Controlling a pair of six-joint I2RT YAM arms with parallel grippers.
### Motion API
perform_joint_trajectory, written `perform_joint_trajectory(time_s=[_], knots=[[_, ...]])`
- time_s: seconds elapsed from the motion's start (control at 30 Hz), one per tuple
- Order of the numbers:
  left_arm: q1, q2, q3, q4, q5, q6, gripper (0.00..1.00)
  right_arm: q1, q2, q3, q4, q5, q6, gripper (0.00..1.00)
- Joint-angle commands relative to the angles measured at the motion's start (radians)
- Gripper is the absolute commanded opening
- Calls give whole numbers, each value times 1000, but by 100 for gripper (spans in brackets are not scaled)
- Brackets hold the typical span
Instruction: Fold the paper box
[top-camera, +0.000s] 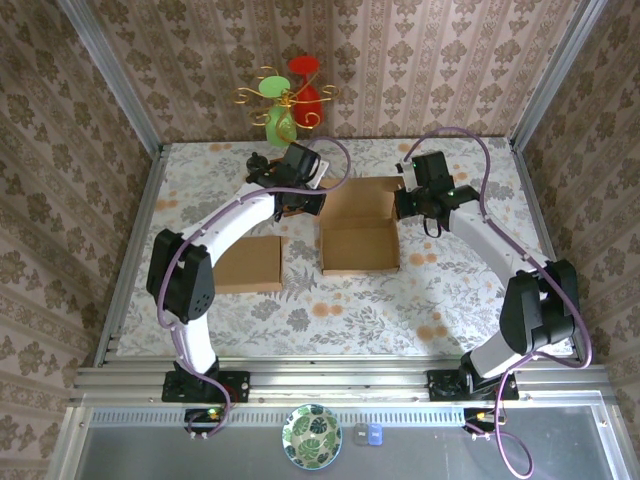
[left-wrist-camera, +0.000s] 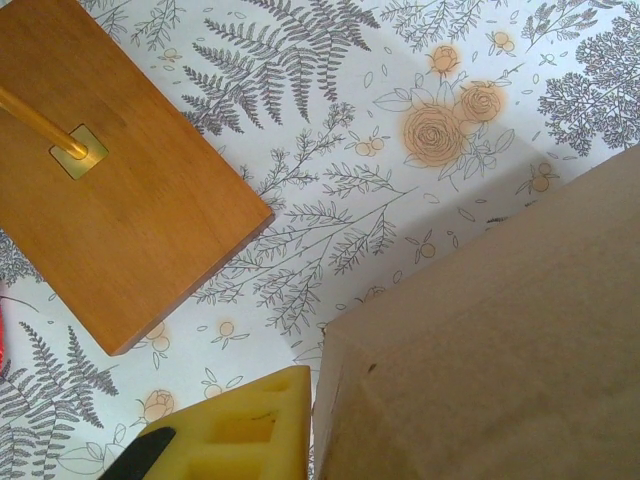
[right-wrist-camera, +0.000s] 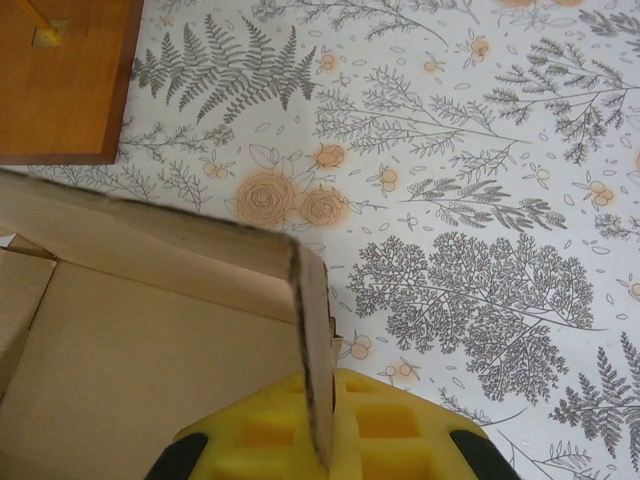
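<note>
We found the paper box (top-camera: 358, 240) mid-table (top-camera: 450, 290). The right claw (right-wrist-camera: 322, 438) pinched its 2 o'clock wall. The left claw (top-camera: 306, 203) sat at 10 o'clock, its grip indeterminate. We advised steadying both sides and folding squarely along the creases.

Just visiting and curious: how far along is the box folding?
Done: the box has its walls raised. In hand: the right gripper pinches one wall, and the left gripper is beside the box. Left: the lid is not yet closed.
</note>
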Motion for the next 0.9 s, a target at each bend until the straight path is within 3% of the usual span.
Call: perform_joint_trajectory(time_s=[0.0,0.7,0.87], knots=[[-2,-15,10,-34,-27,-3,18,0,-33,-17,27,43,3,0],[6,-66,-35,-53,-18,55,24,1,-20,-18,11,25,-9,0],[10,-57,-31,-34,33,70,12,0,-15,-19,15,16,-4,0]])
